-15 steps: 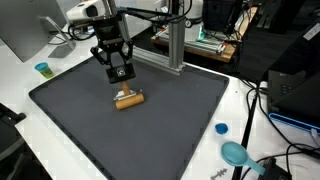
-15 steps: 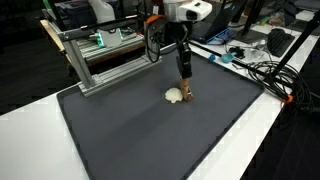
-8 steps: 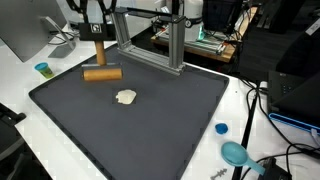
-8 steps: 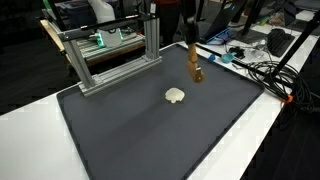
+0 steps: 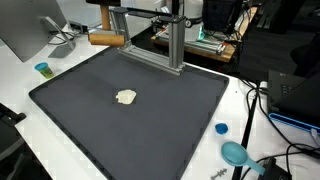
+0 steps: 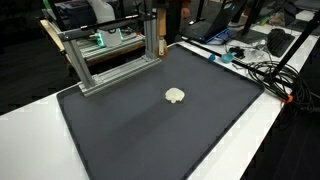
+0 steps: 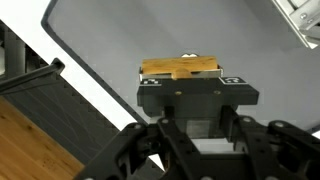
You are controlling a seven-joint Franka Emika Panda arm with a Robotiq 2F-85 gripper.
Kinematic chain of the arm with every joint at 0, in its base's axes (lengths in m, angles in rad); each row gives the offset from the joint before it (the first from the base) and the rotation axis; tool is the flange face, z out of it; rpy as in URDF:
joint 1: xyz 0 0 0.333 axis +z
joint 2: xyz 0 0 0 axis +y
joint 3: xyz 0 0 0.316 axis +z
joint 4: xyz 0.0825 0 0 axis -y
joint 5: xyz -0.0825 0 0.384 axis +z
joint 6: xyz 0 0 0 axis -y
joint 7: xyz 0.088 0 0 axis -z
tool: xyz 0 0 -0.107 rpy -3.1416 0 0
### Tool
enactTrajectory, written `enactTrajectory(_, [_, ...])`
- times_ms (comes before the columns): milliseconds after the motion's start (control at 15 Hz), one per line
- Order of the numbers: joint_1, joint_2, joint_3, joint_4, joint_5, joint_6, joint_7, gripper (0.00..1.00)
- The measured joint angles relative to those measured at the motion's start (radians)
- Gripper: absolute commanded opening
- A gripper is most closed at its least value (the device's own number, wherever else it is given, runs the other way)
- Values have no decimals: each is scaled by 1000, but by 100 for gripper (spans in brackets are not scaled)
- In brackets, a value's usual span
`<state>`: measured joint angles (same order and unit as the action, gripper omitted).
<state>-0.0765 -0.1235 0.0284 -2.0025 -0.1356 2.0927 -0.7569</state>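
Note:
In the wrist view my gripper [image 7: 181,74] is shut on a brown wooden roller [image 7: 180,68], held crosswise between the fingertips high above the dark grey mat [image 7: 150,30]. In an exterior view the roller [image 5: 105,39] hangs near the top edge, above the mat's far left side, and the gripper itself is cut off by the frame. A small cream lump [image 5: 125,97] lies alone on the mat; it also shows in the second exterior view [image 6: 175,96]. There the roller hangs near the top edge.
An aluminium frame [image 5: 175,40] stands along the mat's far edge [image 6: 110,60]. A small teal cup [image 5: 42,69], a blue cap [image 5: 221,128] and a teal object [image 5: 235,153] sit on the white table. Cables and equipment lie beyond the mat [image 6: 265,65].
The gripper has lifted the wooden roller from the cream lump and carried it up and away towards the back. The lump stays in place.

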Motion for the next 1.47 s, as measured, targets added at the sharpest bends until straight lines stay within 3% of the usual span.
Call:
enactTrajectory(667, [65,-65,5,-64,62,-185,566,21])
enactTrajectory(733, [70,-80,8,-88,62,-184,629,46])
enactTrajectory(867, [74,-84,8,-104,61,-184,640,46])
enactTrajectory(933, [74,-80,8,-103,61,-183,639,21])
enactTrajectory(1200, [74,-73,0,-107,61,-183,635,21])
enactTrajectory(1467, [55,-99,-52,-140,62,-183,597,21])
